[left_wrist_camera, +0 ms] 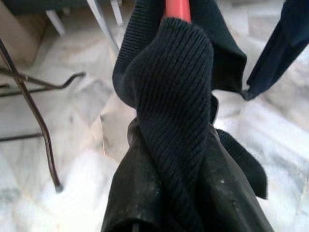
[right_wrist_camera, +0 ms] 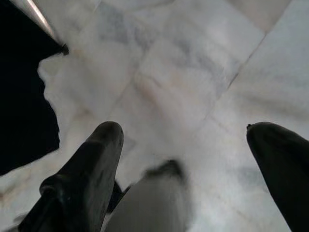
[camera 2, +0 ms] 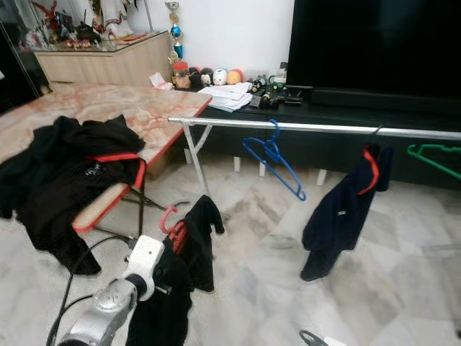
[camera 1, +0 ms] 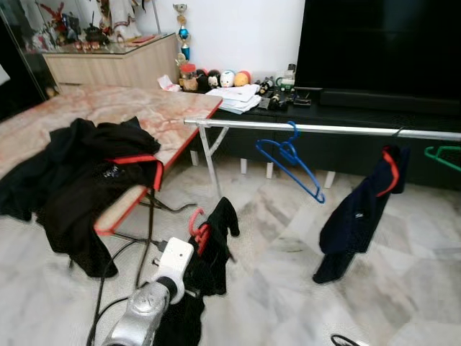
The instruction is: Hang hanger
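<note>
Landmark: silver clothes rail (camera 1: 324,128), running horizontally in front of the black TV console (camera 1: 374,108).
Left gripper (left_wrist_camera: 186,193): raised in front of the rail and below it, over the marble floor (camera 1: 288,274); both black fingers are closed on dark knit fabric.
Held item: red hanger (camera 1: 196,225) carrying a black garment (camera 1: 216,249); its hook points up, well short of the rail. In the left wrist view the red neck (left_wrist_camera: 177,8) rises out of the bunched knit.
Right gripper (right_wrist_camera: 186,169): low, pointed at the floor, fingers spread wide with nothing between them.
On the rail: blue hanger (camera 1: 292,162), bare, near the rail's left end; navy garment (camera 1: 356,216) with a red collar further right; green hanger (camera 1: 446,155) at the far right.
Left of the rail: marble-topped table (camera 1: 108,115) with red edging, a heap of black clothes (camera 1: 72,180) draped over its near corner.
Behind the rail: papers (camera 1: 236,96) and small figurines (camera 1: 216,78) on the console; their detail is too small to tell.
</note>
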`<state>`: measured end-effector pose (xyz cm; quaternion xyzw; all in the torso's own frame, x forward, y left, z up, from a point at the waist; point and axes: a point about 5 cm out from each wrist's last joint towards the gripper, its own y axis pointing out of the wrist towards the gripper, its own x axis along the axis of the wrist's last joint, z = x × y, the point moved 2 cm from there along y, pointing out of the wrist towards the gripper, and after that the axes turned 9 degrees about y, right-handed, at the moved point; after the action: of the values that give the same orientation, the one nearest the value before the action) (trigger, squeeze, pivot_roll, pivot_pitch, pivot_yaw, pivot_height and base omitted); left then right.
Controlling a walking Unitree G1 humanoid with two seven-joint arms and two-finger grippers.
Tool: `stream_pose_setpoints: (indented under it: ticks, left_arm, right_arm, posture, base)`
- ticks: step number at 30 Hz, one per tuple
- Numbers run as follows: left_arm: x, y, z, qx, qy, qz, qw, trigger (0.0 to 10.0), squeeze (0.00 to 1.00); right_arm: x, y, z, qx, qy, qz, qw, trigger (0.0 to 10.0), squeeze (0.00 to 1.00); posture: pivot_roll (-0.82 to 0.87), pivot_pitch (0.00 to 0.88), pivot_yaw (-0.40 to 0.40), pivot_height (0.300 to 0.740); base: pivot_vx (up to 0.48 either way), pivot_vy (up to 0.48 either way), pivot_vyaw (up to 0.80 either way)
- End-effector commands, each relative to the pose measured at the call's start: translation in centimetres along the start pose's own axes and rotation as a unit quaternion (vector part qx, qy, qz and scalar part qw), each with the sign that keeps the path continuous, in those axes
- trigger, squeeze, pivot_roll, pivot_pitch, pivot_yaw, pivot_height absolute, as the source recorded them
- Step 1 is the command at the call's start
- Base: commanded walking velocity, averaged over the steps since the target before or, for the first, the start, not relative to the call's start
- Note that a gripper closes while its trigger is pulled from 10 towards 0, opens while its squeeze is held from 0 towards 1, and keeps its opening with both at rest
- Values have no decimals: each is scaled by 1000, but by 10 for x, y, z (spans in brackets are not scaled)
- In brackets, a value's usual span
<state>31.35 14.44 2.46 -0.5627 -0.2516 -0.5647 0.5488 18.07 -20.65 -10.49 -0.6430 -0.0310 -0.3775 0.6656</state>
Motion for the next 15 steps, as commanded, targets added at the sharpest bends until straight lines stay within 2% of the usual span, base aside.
stream_pose_setpoints:
  ticks: [1, 15]
  left_arm:
    - [12, 3, 4, 8, 3, -22, 1000, 10000, 0]
    - [3, -6, 12, 29, -1, -14, 999, 10000, 0]
  right_arm:
    - [0, 0, -1, -1, -5, 3, 1000, 10000, 0]
    - [1, 0, -1, 1, -9, 2, 1000, 10000, 0]
  posture:
    - [-66, 0, 72, 740]
    - [-64, 0, 67, 740]
  base:
    - [0, -401, 0]
    - [0, -398, 0]
